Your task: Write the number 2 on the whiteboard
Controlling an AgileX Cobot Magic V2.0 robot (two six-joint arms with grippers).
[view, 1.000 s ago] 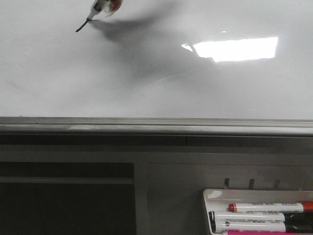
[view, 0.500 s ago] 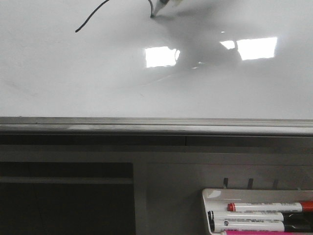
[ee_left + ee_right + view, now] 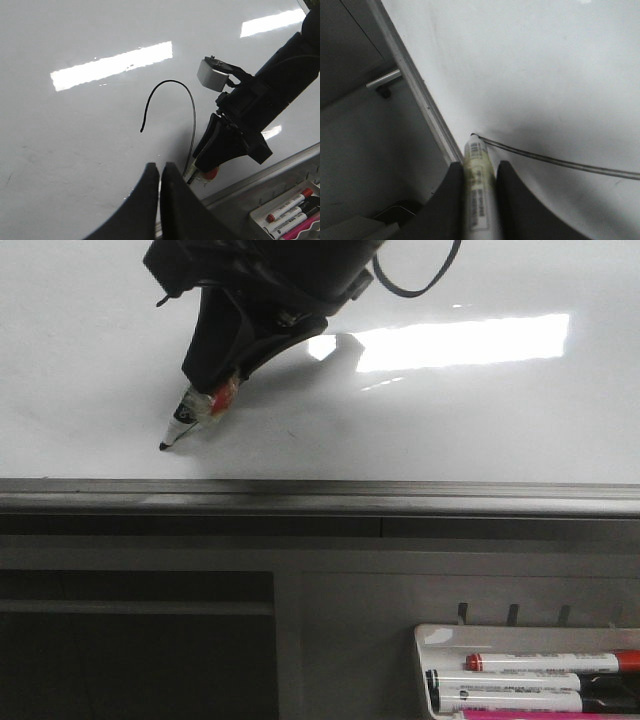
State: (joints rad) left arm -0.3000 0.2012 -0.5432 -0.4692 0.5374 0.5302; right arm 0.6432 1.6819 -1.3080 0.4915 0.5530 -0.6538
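Holding a marker [image 3: 479, 190] between its two fingers, the right gripper [image 3: 228, 375] leans over the whiteboard [image 3: 480, 410] so that the tip [image 3: 164, 446] meets the white surface close to the grey frame [image 3: 320, 490] at the near edge. The marker is tilted, not upright, probably because a slanted tip slides more easily and lets the arm stay clear of the line it draws. The number 2 [image 3: 172, 115] is only partly there: the left wrist view shows the curved top and the long diagonal stroke, which ends at the marker, while the slanted base line is not yet drawn. I judge that the tip now stands at the corner where the base must begin, so the next stroke should go sideways along the frame. There is little room between the tip and the frame, so the line could run into the edge. The left gripper [image 3: 161, 172] has its fingers pressed together with nothing between them, and it hangs apart from the writing, out of the way. A tray [image 3: 430, 640] with spare markers [image 3: 520, 688] sits below the board, well apart, on the right.
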